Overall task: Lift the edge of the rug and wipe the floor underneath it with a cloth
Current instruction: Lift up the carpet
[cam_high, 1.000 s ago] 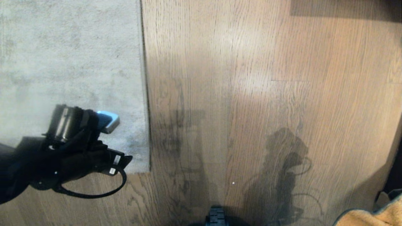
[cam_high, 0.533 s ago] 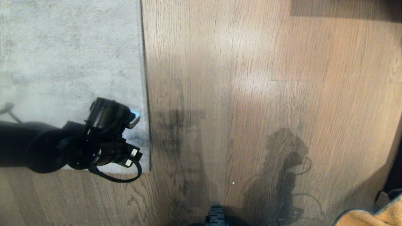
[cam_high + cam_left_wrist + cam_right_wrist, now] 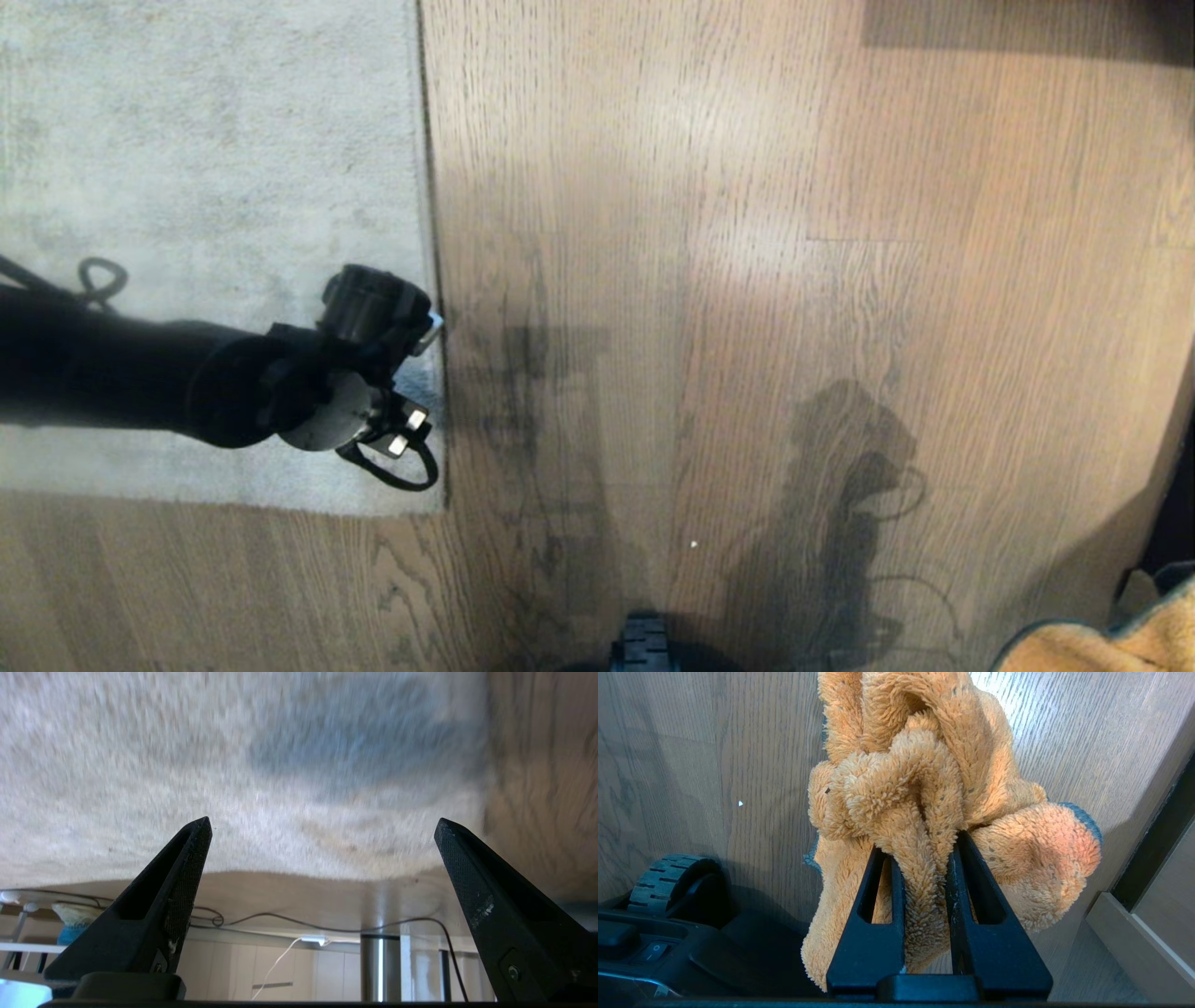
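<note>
The rug edge [image 3: 431, 280], the border of a large short-pile rug lying flat on the floor [image 3: 747, 280], is judged limp but weighty and low to the planks, so it is best pinched at the border near the square corner, with 1 finger slid beneath. The left gripper [image 3: 322, 826] is held wide open and empty directly above that border, over the pile. The cloth [image 3: 924, 802], soft and light, is clamped by the right gripper [image 3: 922, 858], parked low on the right.
</note>
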{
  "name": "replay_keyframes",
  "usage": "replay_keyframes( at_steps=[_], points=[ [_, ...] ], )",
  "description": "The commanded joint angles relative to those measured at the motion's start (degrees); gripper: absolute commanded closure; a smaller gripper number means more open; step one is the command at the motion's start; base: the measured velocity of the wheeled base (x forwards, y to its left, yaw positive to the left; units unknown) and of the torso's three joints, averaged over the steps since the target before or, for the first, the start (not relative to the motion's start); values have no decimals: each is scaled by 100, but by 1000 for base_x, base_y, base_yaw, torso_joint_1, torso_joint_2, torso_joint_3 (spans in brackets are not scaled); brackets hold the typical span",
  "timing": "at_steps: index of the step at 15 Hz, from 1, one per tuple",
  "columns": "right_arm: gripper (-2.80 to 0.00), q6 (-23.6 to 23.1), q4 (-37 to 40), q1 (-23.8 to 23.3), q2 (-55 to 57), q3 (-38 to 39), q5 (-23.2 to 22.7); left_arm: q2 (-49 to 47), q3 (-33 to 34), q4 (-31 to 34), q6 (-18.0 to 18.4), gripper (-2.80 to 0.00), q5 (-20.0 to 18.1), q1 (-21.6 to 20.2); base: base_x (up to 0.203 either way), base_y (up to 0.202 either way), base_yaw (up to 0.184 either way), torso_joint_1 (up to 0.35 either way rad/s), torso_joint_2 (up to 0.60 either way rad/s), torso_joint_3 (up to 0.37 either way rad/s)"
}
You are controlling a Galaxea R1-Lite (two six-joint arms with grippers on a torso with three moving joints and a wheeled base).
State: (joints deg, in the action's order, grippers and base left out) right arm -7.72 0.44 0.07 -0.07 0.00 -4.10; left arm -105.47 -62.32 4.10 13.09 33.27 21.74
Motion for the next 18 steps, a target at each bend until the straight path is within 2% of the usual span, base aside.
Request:
replay_keyframes(
  at_steps=[1, 9, 10, 13, 17, 18],
  points=[
    [0, -11, 0, 1, 7, 0, -3, -160, -183, 3, 9, -280, 22, 12, 0, 0, 0, 0, 0, 0],
    [0, -8, 0, 1, 7, 0, -3, -343, -649, 7, 30, -280, 101, 208, 0, 0, 0, 0, 0, 0],
    [0, -6, 0, 1, 7, 0, -3, -365, -643, 9, 112, -280, 101, 195, 0, 0, 0, 0, 0, 0],
    [0, -2, 0, 1, 7, 0, -3, -421, -719, -5, 665, -280, 101, 96, 0, 0, 0, 0, 0, 0],
    [0, -10, 0, 1, 7, 0, -3, -470, -711, -5, 759, -280, 92, 14, 0, 0, 0, 0, 0, 0],
    [0, -6, 0, 1, 7, 0, -3, -474, -721, -12, 875, -280, 92, -20, 0, 0, 0, 0, 0, 0]
  ],
)
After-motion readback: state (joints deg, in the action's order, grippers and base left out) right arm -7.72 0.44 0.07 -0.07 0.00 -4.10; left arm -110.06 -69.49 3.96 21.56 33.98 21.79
